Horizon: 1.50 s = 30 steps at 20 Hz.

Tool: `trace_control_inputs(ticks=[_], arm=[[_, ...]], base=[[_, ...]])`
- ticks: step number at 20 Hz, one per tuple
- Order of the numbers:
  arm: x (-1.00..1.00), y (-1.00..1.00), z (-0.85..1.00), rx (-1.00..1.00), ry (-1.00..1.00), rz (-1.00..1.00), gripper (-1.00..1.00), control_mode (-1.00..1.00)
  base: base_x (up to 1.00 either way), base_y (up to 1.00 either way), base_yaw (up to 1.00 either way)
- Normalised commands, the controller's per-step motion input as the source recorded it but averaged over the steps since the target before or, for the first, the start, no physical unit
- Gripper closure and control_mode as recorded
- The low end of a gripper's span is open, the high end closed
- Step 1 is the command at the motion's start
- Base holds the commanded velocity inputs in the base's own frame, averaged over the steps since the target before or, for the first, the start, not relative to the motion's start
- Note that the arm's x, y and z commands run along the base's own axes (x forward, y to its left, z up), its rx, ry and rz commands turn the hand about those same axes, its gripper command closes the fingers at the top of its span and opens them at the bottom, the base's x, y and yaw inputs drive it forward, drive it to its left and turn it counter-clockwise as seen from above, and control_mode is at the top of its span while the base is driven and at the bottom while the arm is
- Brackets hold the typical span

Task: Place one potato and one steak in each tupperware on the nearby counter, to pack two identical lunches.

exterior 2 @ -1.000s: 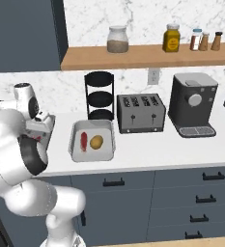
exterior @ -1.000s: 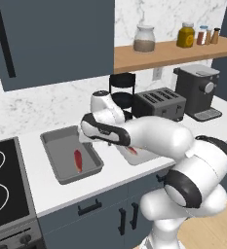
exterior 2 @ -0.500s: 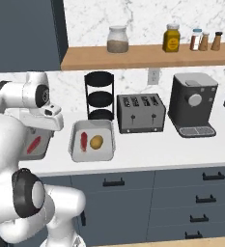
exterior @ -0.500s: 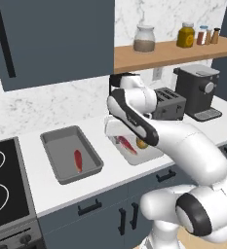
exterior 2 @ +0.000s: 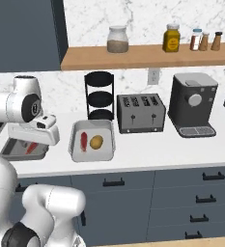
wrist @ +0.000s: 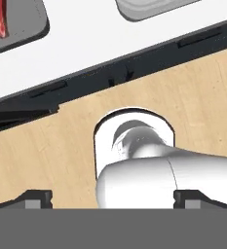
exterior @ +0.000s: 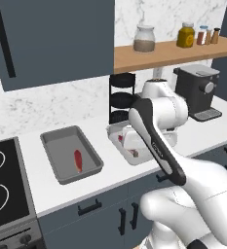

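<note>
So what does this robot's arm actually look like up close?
A glossy white arm of rounded, tube-like segments, with dark grey bands and discs at the joints and a black stripe along one link. Its tool ends in two small dark finger tips. No cables are visible.

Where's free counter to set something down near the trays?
Bare counter runs along the front edge, in front of the toaster and coffee machine. A narrower bare strip lies between the two tupperware trays. Crowded: right tray already holds a steak and potato; left tray holds one steak, rest bare.
</note>
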Motion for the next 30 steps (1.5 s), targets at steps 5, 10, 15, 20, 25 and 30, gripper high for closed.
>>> trace_control_inputs(ticks=[5, 10, 15, 20, 25, 30], arm=[[-0.08, 0.0, 0.0, 0.0, 0.0, 0.0, -1.0, -1.0], [-0.01, 0.0, 0.0, 0.0, 0.0, 0.0, -1.0, -1.0], [0.0, 0.0, 0.0, 0.0, 0.0, 0.0, -1.0, 1.0], [0.0, 0.0, 0.0, 0.0, 0.0, 0.0, -1.0, 1.0], [0.0, 0.0, 0.0, 0.0, 0.0, 0.0, -1.0, 1.0], [0.0, 0.0, 0.0, 0.0, 0.0, 0.0, -1.0, 1.0]], base=[[0.0, 0.0, 0.0], [0.0, 0.0, 0.0], [-0.73, -0.85, -0.28], [-0.66, -1.0, -0.33], [-0.23, -1.0, -0.36], [0.34, -1.0, -0.26]])
